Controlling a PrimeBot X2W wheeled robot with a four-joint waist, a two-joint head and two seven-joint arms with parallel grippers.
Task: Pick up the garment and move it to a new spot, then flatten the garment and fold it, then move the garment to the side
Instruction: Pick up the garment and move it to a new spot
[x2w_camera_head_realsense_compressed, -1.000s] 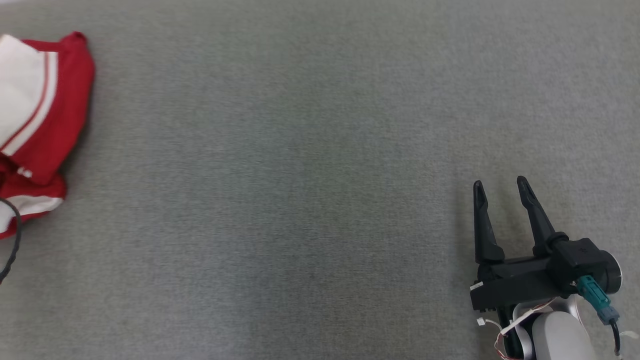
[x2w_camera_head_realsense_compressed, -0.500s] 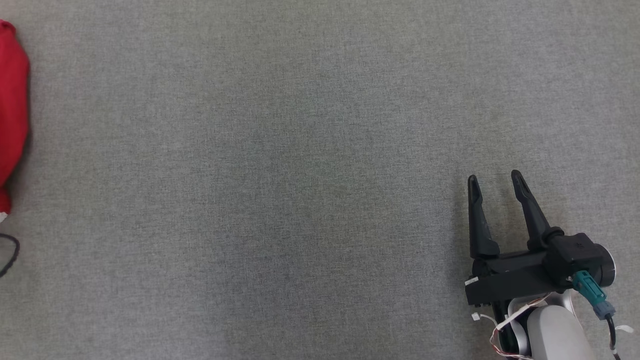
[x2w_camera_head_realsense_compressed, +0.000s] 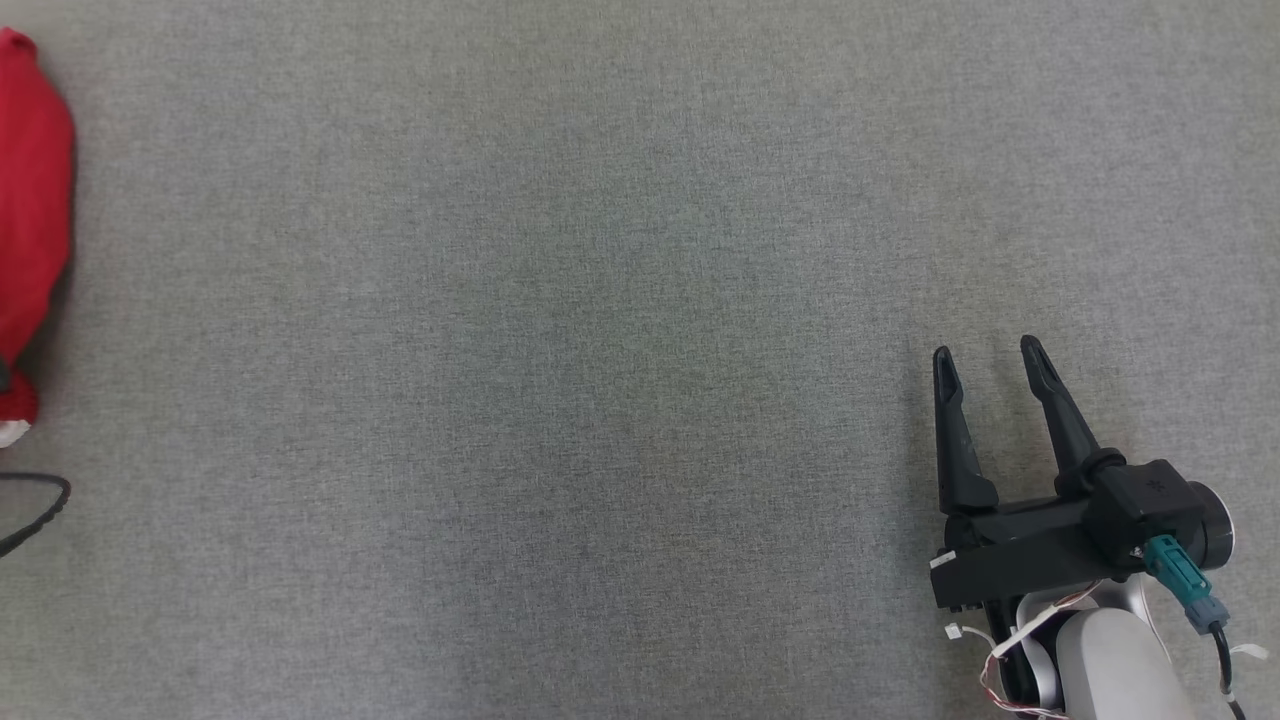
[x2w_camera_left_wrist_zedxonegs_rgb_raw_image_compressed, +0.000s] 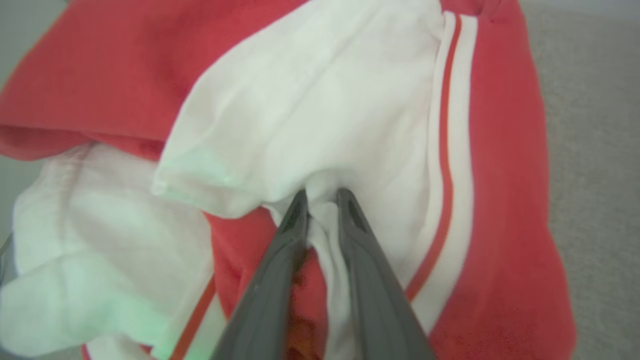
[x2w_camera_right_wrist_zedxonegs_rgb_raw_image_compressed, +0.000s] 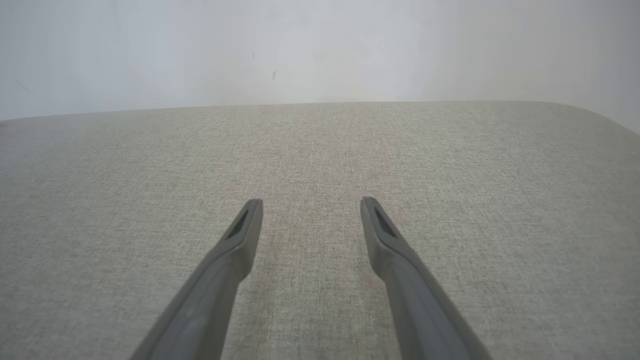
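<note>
**Item: red-and-white garment, pinch just made**

Location: the garment (x2w_camera_left_wrist_zedxonegs_rgb_raw_image_compressed: 350, 100) shows in the left wrist view as red cloth with white panels and thin stripes. In the head view a red sliver (x2w_camera_head_realsense_compressed: 30, 200) sits at the far left edge, less of it than a second ago.

Left gripper (x2w_camera_left_wrist_zedxonegs_rgb_raw_image_compressed: 322, 197): jaws narrowed from wide, now nipping a raised fold of white cloth.

Right gripper (x2w_camera_head_realsense_compressed: 985, 360): jaws wide and empty, at lower right above the grey fabric surface (x2w_camera_head_realsense_compressed: 600, 350), barely shifted.

Black cable (x2w_camera_head_realsense_compressed: 45, 505): lower left edge.

Status: pick-up looks begun. Lift, relocation, flattening and folding are not yet done.
</note>
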